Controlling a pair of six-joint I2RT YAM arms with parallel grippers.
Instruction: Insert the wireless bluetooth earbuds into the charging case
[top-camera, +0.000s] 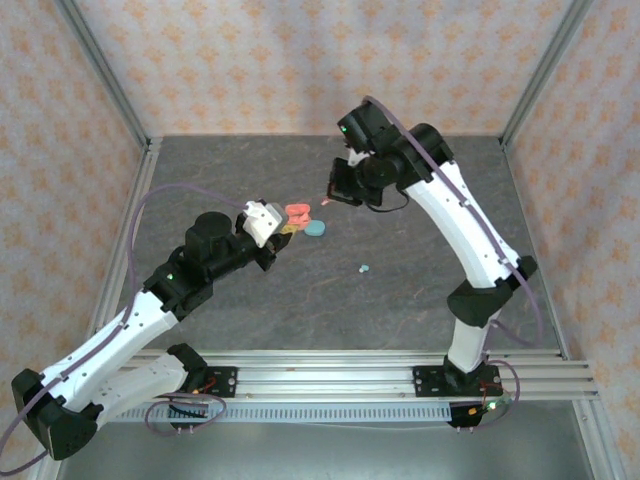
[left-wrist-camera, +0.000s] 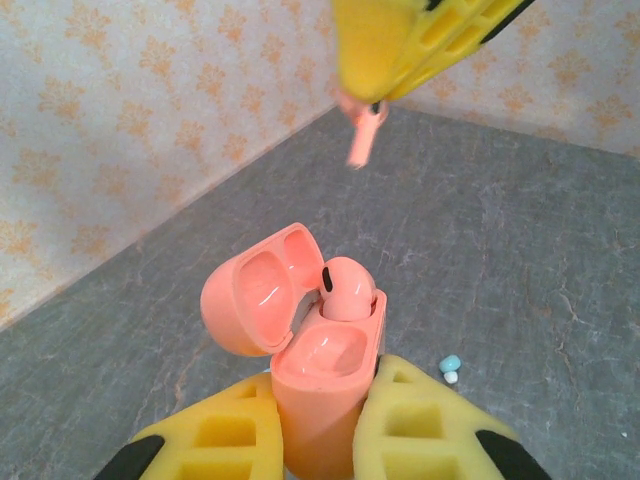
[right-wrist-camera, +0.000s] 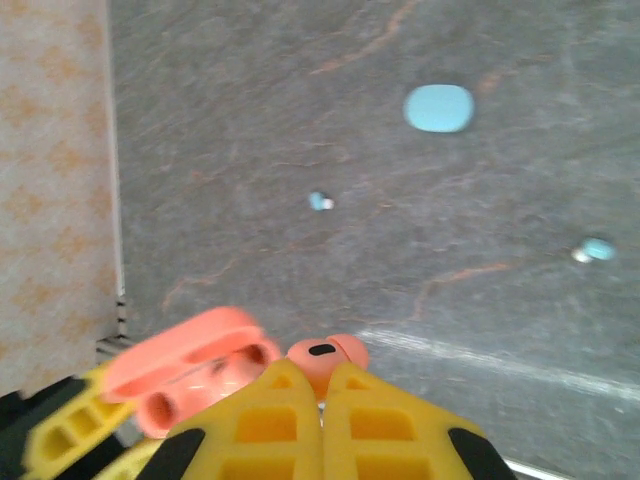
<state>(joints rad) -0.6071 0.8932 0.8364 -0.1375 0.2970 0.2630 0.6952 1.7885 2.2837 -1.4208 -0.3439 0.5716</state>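
The right hand is pressed shut on a pink earbud, stem down, just right of the open pink case and not yet over it. The left hand clamps that case upright above the table. A second pink earbud sits in one well and the other well is free. The stem could miss the free well and catch the rim or the seated bud, or the bud could twist in the pinch and drop. The raised lid crowds one side. A teal case and two teal earbuds lie well apart, out of the way
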